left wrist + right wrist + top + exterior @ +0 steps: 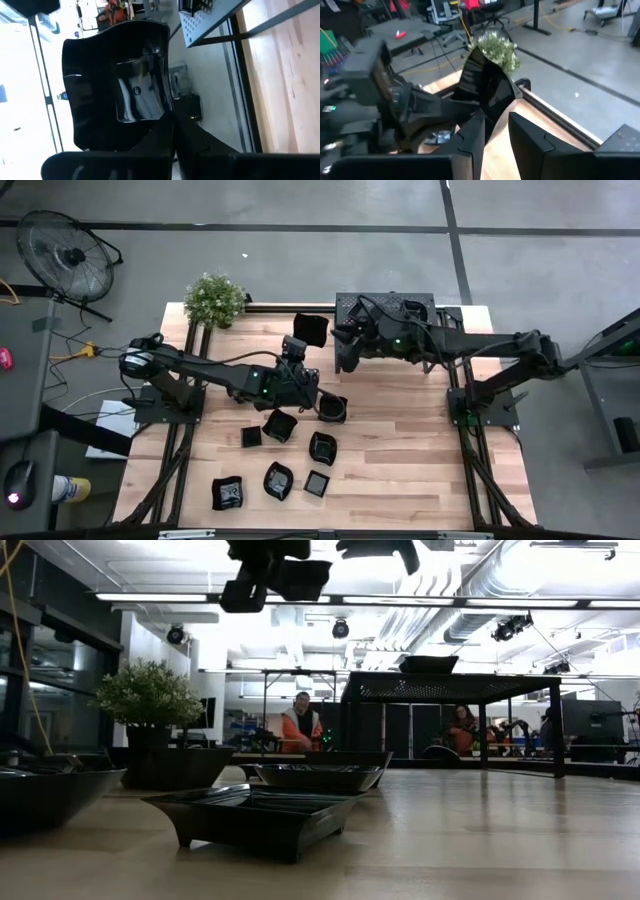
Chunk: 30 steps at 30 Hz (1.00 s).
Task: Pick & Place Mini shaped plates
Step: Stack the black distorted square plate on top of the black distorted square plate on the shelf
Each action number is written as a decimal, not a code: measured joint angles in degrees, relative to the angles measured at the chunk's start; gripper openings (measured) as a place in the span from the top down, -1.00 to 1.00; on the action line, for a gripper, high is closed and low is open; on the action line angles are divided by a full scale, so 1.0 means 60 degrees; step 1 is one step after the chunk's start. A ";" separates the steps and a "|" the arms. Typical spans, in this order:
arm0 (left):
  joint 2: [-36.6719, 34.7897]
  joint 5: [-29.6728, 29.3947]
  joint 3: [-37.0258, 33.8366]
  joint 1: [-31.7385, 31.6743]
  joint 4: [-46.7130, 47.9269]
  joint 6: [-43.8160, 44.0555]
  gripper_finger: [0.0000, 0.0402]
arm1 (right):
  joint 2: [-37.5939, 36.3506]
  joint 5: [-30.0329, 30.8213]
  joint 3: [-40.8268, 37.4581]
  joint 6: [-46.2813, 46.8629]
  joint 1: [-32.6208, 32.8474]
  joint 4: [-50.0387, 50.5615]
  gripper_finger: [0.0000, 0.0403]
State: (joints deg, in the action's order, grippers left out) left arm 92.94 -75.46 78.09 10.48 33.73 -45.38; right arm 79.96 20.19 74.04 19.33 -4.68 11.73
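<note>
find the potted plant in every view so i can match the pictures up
High view: potted plant at the table's upper-left corner in the picture.
Low view: on the left, standing on the table.
Left wrist view: not in it.
Right wrist view: near the top middle, just behind the raised plate.
Shared landmark: the wooden table top, in all four.

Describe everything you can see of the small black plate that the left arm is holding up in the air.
The raised plate is a small, glossy black dish, roughly square, with a wavy raised rim and a flat sunken centre that mirrors the room. It is off the table and tilted on edge, its rim pinched by the shut left gripper. The right gripper is close by; contact cannot be told.
</note>
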 joint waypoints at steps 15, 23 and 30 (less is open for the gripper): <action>0.0000 0.0044 0.0000 -0.0004 -0.0182 0.0032 1.00 | 0.0303 -0.1147 -0.0004 0.0467 -0.0612 -0.0406 0.07; 0.0000 0.0191 0.0000 -0.0004 -0.0186 0.0081 1.00 | 0.0425 -0.1999 -0.0011 0.0793 -0.1028 -0.0625 0.09; 0.0000 0.0181 0.0000 -0.0004 -0.0174 0.0106 1.00 | 0.0892 -0.2409 -0.0011 0.0972 -0.1051 -0.0883 0.17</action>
State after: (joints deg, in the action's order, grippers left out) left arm 92.95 -74.38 78.08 10.46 32.69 -44.75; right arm 85.31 5.74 73.97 25.16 -10.98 6.43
